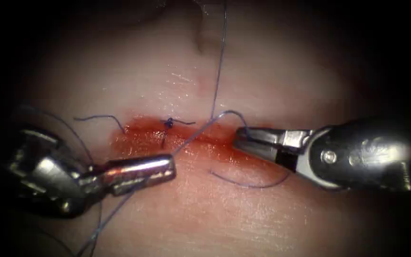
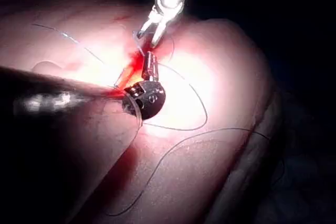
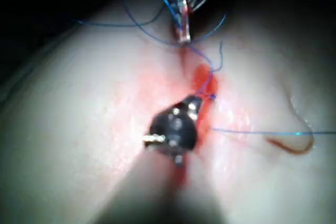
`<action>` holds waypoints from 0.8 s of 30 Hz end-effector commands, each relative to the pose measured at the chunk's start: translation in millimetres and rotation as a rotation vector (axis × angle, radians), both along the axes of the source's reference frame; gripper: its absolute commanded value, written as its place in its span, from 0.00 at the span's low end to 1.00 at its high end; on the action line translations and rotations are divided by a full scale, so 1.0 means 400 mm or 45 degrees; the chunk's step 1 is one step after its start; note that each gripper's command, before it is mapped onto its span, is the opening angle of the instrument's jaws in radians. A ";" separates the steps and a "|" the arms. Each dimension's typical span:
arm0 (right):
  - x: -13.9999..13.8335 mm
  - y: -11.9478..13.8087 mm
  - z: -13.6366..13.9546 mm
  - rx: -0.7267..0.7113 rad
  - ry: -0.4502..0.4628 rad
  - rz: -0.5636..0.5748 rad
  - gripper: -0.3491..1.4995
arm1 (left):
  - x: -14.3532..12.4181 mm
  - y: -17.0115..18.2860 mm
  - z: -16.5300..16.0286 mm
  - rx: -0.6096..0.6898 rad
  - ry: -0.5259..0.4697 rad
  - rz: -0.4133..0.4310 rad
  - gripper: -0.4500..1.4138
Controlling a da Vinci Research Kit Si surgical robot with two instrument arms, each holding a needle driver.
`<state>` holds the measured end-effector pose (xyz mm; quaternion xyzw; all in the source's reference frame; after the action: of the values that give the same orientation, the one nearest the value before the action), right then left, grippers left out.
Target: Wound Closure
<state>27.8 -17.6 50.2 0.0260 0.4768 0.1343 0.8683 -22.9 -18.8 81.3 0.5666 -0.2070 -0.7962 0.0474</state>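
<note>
Left gripper (image 1: 167, 166) closed on thread; right gripper (image 1: 241, 138) grips thread (image 1: 220, 62).

Your R tool (image 3: 202, 94) sits tip-down on the red fluid (image 3: 202, 80) along the cut, blue thread (image 3: 252, 132) at its tip. L tool (image 3: 182, 22) beyond, thread looping round it. Pale tissue (image 3: 79, 108) all round.
</note>
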 end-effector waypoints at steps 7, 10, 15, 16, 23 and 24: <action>-0.0017 -0.0007 -0.0015 0.058 0.119 0.056 0.97 | 0.0086 0.0004 0.0044 0.010 0.050 -0.071 0.00; -0.0059 0.0037 -0.0017 0.059 0.196 0.094 0.98 | 0.0094 -0.0002 0.0051 0.009 0.060 -0.083 0.00; -0.0176 0.0113 0.0005 0.084 0.336 0.187 0.18 | 0.0086 -0.0015 0.0054 0.005 0.050 -0.069 0.00; -0.0188 0.0125 0.0017 0.085 0.298 0.192 0.00 | 0.0086 -0.0016 0.0053 0.006 0.048 -0.067 0.00; -0.0194 0.0121 0.0264 0.014 0.206 0.182 0.00 | 0.0038 -0.0017 0.0055 0.006 0.035 -0.055 0.00; -0.0179 0.0117 0.0281 0.017 0.207 0.180 0.00 | 0.0032 -0.0019 0.0058 0.004 0.031 -0.051 0.00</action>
<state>19.9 -12.3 60.8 0.0069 0.5436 0.1957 0.8162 -21.3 -19.1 83.1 0.5526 -0.2183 -0.8036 0.0338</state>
